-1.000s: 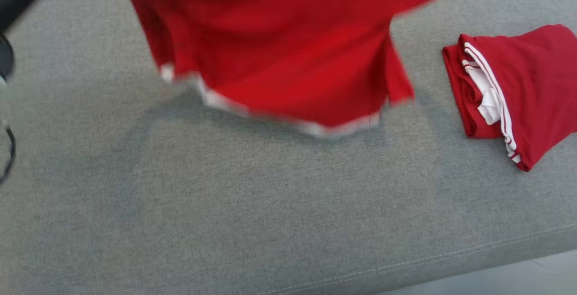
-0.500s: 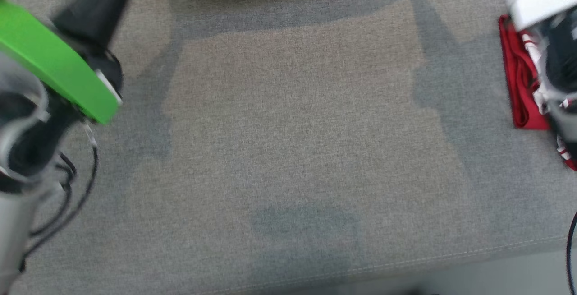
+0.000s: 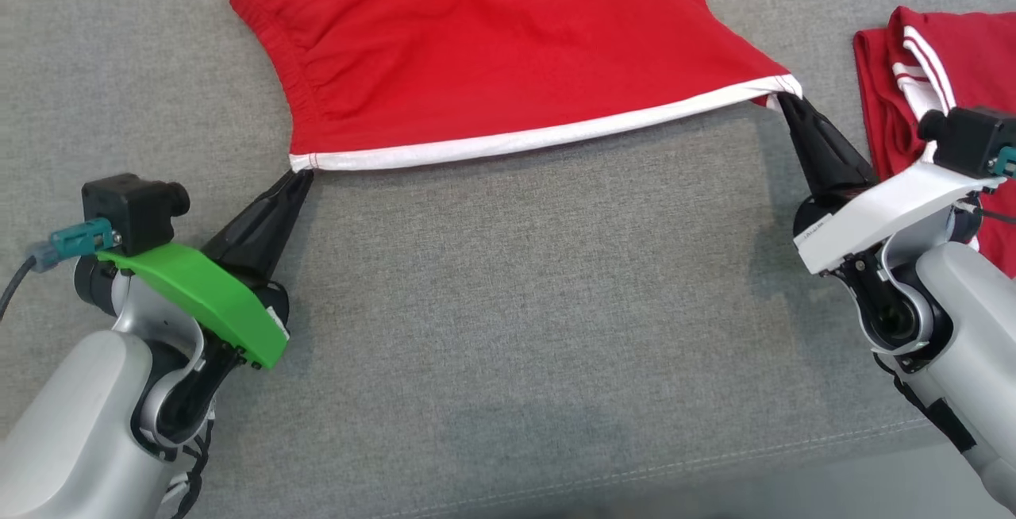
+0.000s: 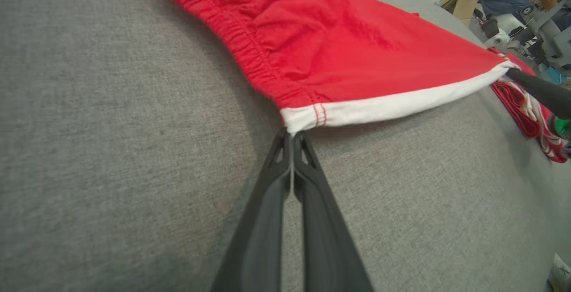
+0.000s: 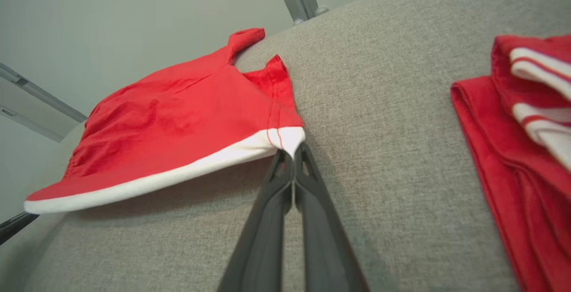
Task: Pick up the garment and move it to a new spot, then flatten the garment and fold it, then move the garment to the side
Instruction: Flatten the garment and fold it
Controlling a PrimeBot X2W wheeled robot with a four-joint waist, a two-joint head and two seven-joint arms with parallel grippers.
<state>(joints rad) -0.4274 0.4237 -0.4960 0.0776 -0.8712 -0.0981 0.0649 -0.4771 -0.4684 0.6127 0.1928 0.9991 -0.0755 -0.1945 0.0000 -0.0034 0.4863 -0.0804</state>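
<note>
On the grey cushion (image 3: 516,328), red garment (image 3: 492,51) is spread in front of the robot, well left of a folded red garment (image 3: 877,98) with white stripes at the right edge. Near edge is the white hem band (image 3: 540,138), stretched taut between both grippers. Left gripper (image 3: 301,177) is pinched tight on the left hem corner, right gripper (image 3: 784,100) pinched tight on the right one; fingers pressed together in both wrist views with just the corner of the band caught at the tips. Reads as the flatten step: cloth placed and under tension, no fold started. Wrist views show shadow under the hem, so I'd judge the near edge is slightly off the cushion while the far part lies on it. Hem runs skewed, right corner further out than the left, and the elastic edge (image 3: 278,43) on the left side is puckered. Next move probably wants both corners lowered together under tension, squared up, then released before regripping for the fold. Pose: both arms low, forearms coming in from the bottom corners of the head view, fingers angled inward and away from the robot, nearly flat to the surface.
</note>
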